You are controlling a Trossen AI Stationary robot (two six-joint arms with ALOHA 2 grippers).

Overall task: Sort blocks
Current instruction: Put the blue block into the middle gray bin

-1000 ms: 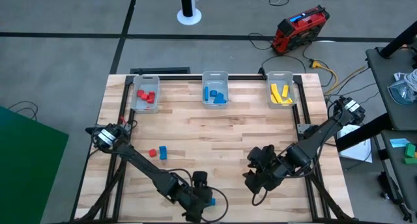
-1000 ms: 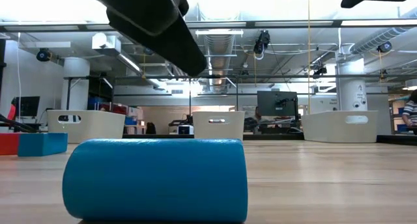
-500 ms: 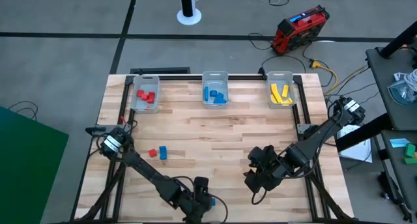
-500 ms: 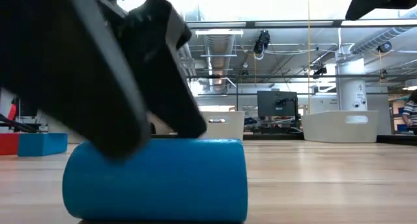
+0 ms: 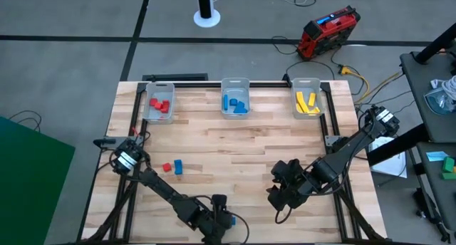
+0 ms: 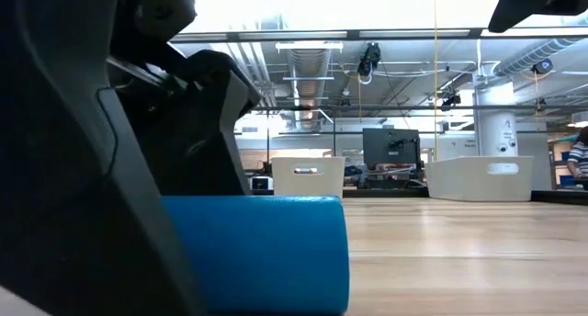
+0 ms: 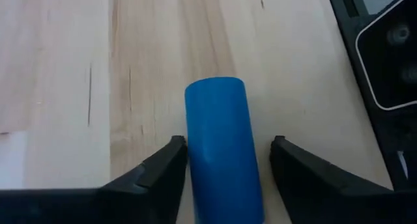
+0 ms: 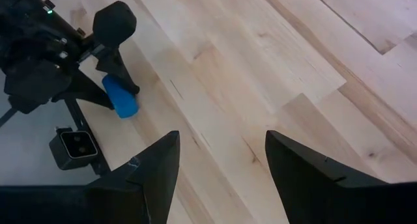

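The left gripper straddles a blue cylinder block on the tabletop, fingers apart. The right gripper waits nearby, fingers apart and empty.

blue cylinder | red block | blue block | pale wood table

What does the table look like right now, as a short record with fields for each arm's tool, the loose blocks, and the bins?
left tool: open, at the table's near edge, fingers either side of the blue cylinder block
right tool: open, empty, over bare wood near the front right
loose blocks: red block and blue block side by side on the left of the table
left bin: red blocks
middle bin: blue blocks
right bin: yellow blocks
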